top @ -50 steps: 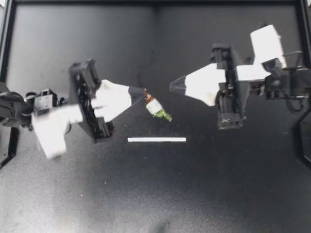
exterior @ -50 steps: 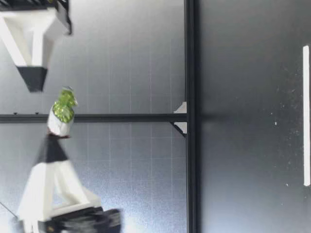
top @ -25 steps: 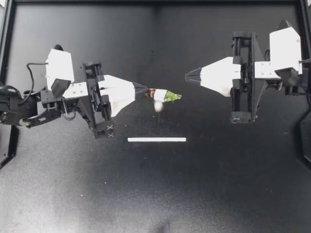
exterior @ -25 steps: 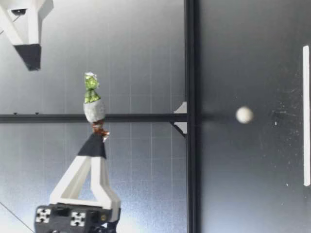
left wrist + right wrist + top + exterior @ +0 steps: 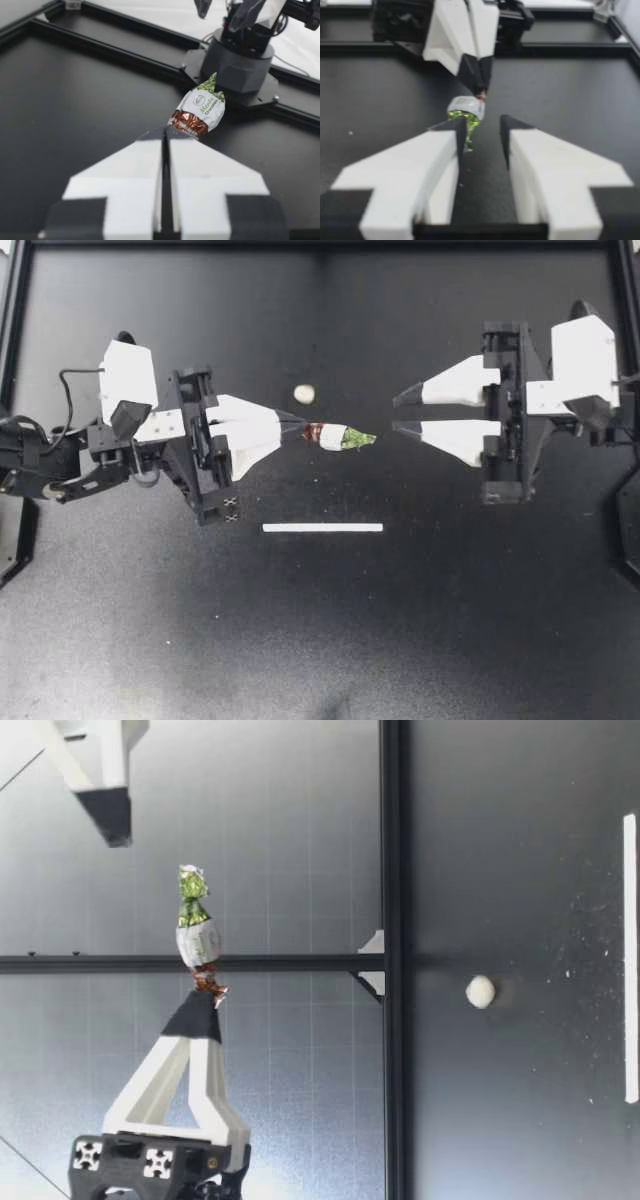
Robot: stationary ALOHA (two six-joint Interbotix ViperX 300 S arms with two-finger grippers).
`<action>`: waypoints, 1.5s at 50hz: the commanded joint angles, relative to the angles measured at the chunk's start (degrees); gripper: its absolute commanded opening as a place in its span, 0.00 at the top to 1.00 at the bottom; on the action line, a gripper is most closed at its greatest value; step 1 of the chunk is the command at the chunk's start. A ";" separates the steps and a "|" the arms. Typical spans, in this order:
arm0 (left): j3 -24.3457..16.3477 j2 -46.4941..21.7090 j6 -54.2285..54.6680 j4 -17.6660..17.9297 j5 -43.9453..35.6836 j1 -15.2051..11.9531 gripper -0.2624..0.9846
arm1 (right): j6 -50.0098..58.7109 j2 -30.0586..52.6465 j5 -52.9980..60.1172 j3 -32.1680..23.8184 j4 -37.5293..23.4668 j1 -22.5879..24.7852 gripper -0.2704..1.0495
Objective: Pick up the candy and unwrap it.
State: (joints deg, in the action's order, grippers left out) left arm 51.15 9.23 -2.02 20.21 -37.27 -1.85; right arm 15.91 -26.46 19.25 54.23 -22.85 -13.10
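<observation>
My left fingers (image 5: 297, 426) pinch the wrapper (image 5: 338, 436) by its brown twist, above the desk (image 5: 320, 620); my right fingers (image 5: 398, 413), closed a moment ago, now gape just off its green end. The white candy (image 5: 304, 393) has dropped onto the desk beyond, so unwrapping looks done.

left arm (image 5: 128, 375), right arm (image 5: 585, 345): black frames, white housings | jaws: white wedges, black tips | left: black cable (image 5: 62, 380)
</observation>
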 commanded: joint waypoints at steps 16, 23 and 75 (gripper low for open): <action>-0.62 0.62 0.00 0.09 0.00 -0.09 0.92 | 0.35 -0.18 6.77 1.05 0.26 0.26 0.51; 0.00 1.05 -0.09 0.09 0.26 -0.09 0.92 | 0.53 0.00 7.47 1.58 0.35 0.26 0.51; 3.96 5.54 -1.76 0.09 0.26 -0.09 0.92 | 0.88 -0.44 21.18 8.26 1.93 0.26 0.51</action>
State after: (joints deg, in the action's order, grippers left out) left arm 55.55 13.62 -3.78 20.48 -36.74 -1.85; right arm 16.79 -25.66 39.81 62.75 -21.18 -13.10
